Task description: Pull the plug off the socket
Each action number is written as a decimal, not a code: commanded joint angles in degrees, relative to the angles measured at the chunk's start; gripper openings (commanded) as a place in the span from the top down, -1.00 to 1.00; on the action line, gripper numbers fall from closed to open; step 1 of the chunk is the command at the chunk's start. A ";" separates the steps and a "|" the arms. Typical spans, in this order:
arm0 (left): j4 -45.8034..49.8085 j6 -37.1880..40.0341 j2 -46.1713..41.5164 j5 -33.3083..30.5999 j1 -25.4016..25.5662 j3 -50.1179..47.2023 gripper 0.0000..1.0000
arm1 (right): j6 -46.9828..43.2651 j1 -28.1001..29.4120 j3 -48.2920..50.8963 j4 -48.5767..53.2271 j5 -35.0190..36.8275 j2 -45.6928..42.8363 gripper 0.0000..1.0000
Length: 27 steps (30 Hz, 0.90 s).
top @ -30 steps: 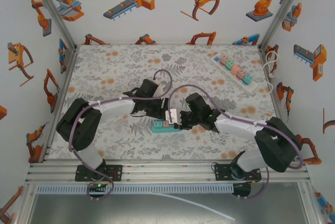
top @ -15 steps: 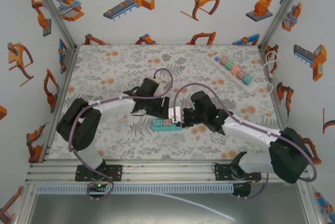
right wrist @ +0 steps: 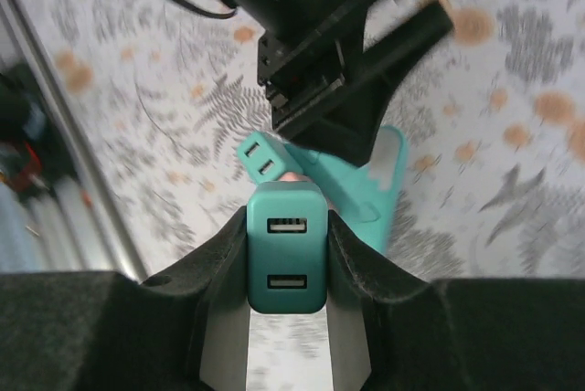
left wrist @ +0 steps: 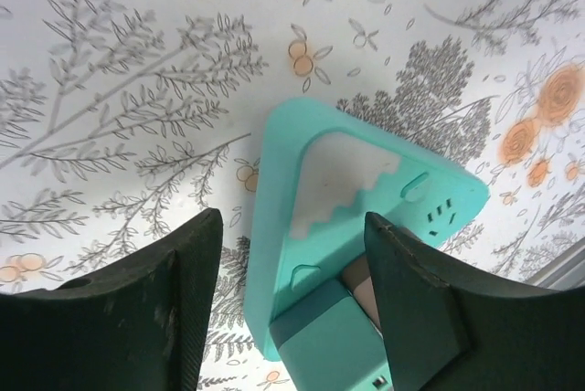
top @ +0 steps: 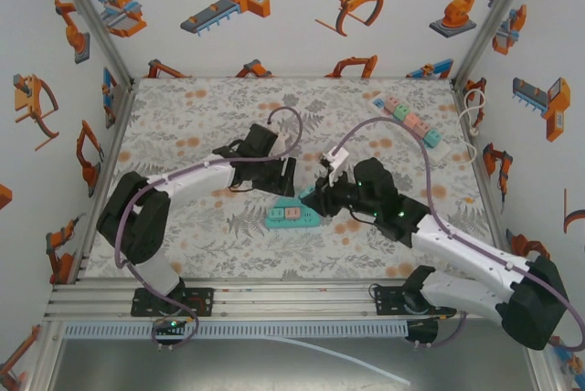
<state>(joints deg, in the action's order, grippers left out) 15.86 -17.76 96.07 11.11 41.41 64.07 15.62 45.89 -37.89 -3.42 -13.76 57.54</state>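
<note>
Pinching the dark teal plug [right wrist: 286, 263] firmly between the two fingers of the right gripper [right wrist: 286, 231], with its two USB ports facing the wrist camera. Holding it just past the right end of the teal socket [top: 277, 219], slightly toward the far edge of the desk [top: 183, 117]. Not showing clearly whether the prongs are free of the strip or touching it, the background behind the plug being blurred.

Lying flat near the middle of the desk, somewhat closer to the near edge, with the socket's long side running roughly left to right and small pink and teal blocks sitting on its top face.

Hanging the left gripper [left wrist: 292, 222] low over the socket from the far side, fingers [left wrist: 146, 318] spread and straddling the strip's rounded teal end. Leaving a strip of floral desk visible between the left-hand finger and the teal edge, while crowding the other finger close against the strip's opposite side; contact there cannot be told.

Resting well apart near the far right corner: a white power strip [top: 409, 121] with coloured blocks, lying diagonally, and a white cable [top: 471, 117] looping by the right edge.
</note>
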 commanded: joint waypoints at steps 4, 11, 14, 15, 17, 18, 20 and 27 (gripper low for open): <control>2.65 4.25 -13.49 -2.65 2.35 1.62 -0.28 | 38.30 0.17 2.42 4.12 8.58 -5.68 0.98; 5.62 15.04 -30.73 -1.77 11.51 -6.31 -0.55 | 56.06 0.17 18.64 -6.13 12.64 -11.54 0.98; 5.84 20.63 -36.92 4.24 14.01 -11.10 -0.77 | 58.12 0.17 22.74 -6.77 13.06 -11.23 0.98; 6.36 23.36 -38.84 6.05 15.03 -12.69 -0.80 | 58.97 0.17 24.14 -7.97 13.19 -10.79 0.97; 7.88 27.62 -42.04 7.98 16.95 -15.42 -0.85 | 60.07 0.25 26.35 -11.94 13.21 -9.66 0.95; 8.94 29.53 -43.38 8.49 18.15 -16.54 -0.88 | 60.31 0.34 26.96 -13.64 13.14 -8.92 0.93; 11.66 32.82 -45.34 7.77 20.22 -18.02 -0.92 | 59.73 0.43 26.85 -13.54 13.28 -7.64 0.91; 15.50 37.86 -46.05 -0.10 25.47 -18.72 -0.96 | 58.74 1.31 27.07 -14.78 15.54 -0.80 0.72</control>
<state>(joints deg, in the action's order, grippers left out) 29.17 15.31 50.19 13.74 66.28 45.54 73.73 46.65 -10.90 -14.59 -0.91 54.89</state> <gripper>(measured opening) 0.985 0.325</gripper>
